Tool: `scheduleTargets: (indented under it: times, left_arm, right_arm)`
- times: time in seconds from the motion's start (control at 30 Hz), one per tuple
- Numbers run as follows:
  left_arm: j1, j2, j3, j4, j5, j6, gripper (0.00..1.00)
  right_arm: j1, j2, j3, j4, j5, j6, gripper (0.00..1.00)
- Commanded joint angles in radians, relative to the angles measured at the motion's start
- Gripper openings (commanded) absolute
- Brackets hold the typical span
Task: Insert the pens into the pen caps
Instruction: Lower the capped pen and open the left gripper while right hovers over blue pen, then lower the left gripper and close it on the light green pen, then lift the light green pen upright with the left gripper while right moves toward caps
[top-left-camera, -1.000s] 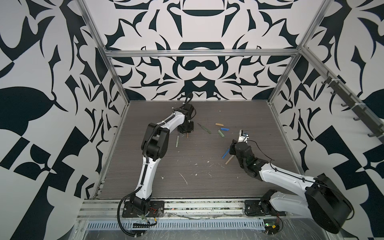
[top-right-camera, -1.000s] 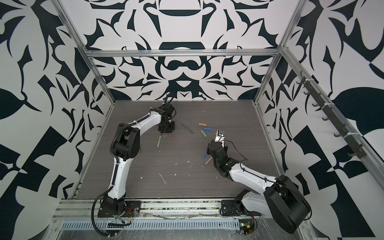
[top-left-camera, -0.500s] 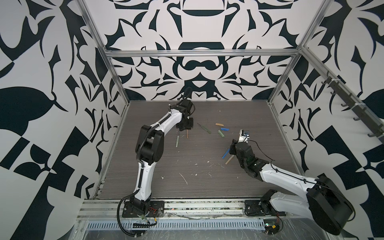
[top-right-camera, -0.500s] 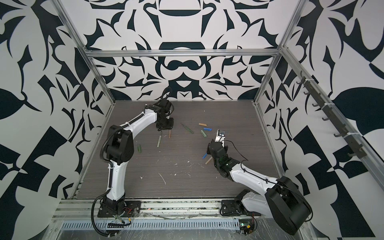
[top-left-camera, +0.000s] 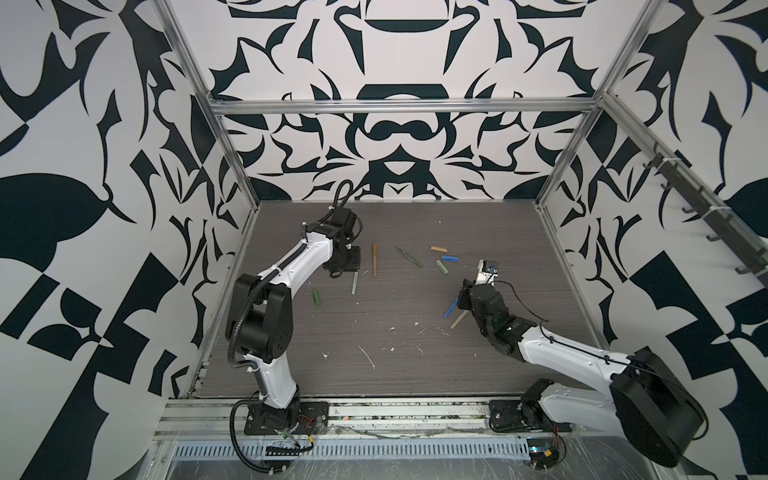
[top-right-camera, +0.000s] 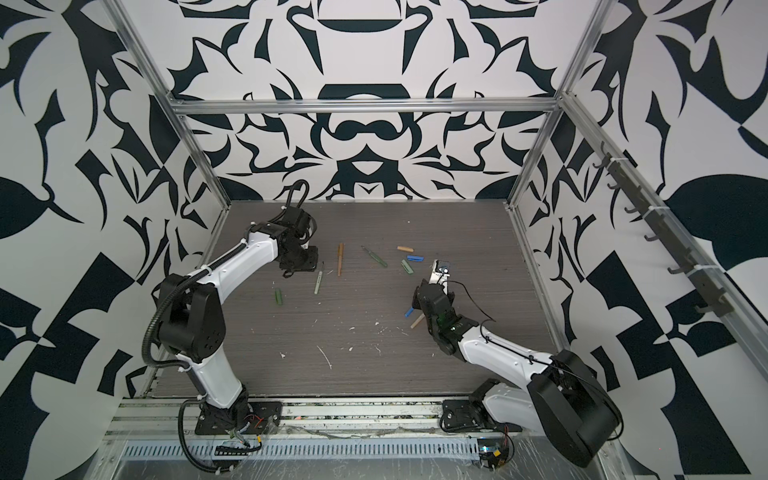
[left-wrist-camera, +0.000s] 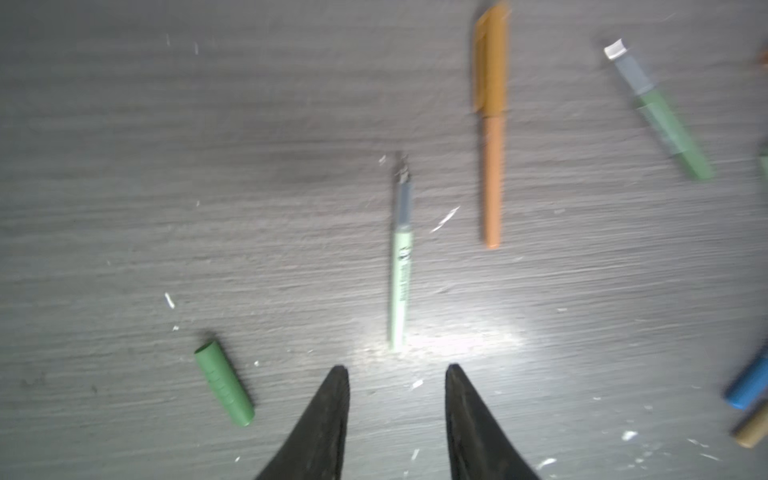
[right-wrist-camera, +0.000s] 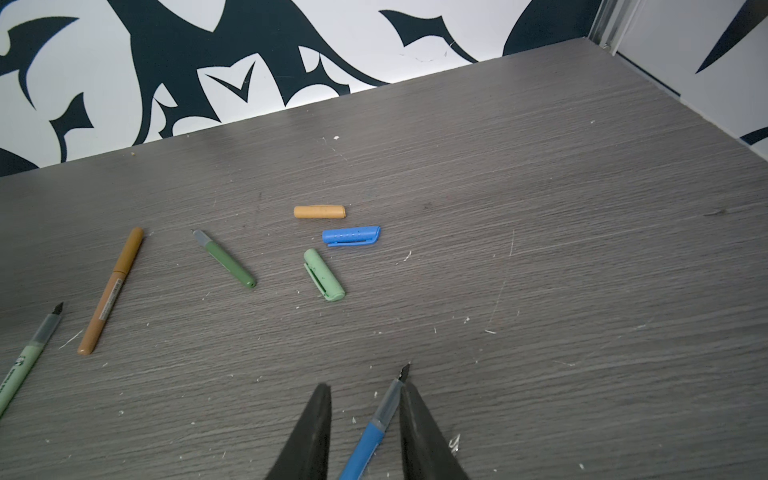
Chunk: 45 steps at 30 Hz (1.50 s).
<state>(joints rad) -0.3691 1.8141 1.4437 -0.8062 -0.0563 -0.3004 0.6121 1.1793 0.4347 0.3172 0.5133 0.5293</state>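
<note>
Left gripper (left-wrist-camera: 397, 370), jaws parted and empty, hovers by the pale green pen (left-wrist-camera: 401, 266) toward the worktop's (top-left-camera: 498, 232) far left corner. Right gripper (right-wrist-camera: 365, 388), partly open, hovers by the blue pen (right-wrist-camera: 374, 432) nearer the right edge; the blue cap (right-wrist-camera: 351, 236) lies beyond, toward the far edge

Ochre-brown pen (top-left-camera: 374, 266) wears its cap (top-left-camera: 374, 249); pale green pen (top-left-camera: 354, 283) and dark green cap (top-left-camera: 316, 299) lie loose nearby.
</note>
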Motion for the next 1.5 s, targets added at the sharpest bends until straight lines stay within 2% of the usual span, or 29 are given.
scheduleTargets:
  times: [0.0, 0.2, 0.4, 1.07, 1.17, 1.3, 1.47]
  left_arm:
    - [-0.006, 0.055, 0.025, -0.107, 0.086, 0.033, 0.41]
    - [-0.007, 0.176, 0.112, -0.161, 0.108, 0.066, 0.36]
    - [-0.007, 0.258, 0.164, -0.188, 0.066, 0.071, 0.33]
    - [-0.036, 0.336, 0.114, -0.172, 0.004, 0.077, 0.22]
    - [-0.036, 0.331, 0.103, -0.16, 0.035, 0.081, 0.11]
    - [-0.036, 0.284, 0.08, -0.135, 0.039, 0.073, 0.05]
    - [-0.054, 0.069, -0.049, -0.005, 0.03, 0.061, 0.02]
  right_arm:
    - [-0.001, -0.003, 0.029, 0.015, -0.009, 0.011, 0.31]
    - [-0.001, -0.009, 0.032, 0.005, -0.014, 0.006, 0.31]
    - [-0.001, -0.014, 0.032, 0.002, -0.017, 0.005, 0.3]
    - [-0.002, -0.023, 0.032, -0.003, -0.019, 0.006, 0.29]
    - [0.0, -0.023, 0.032, -0.006, -0.02, 0.006, 0.29]
    - [-0.001, -0.027, 0.031, -0.006, -0.033, 0.008, 0.28]
    - [-0.001, -0.033, 0.053, 0.004, -0.137, -0.018, 0.29]
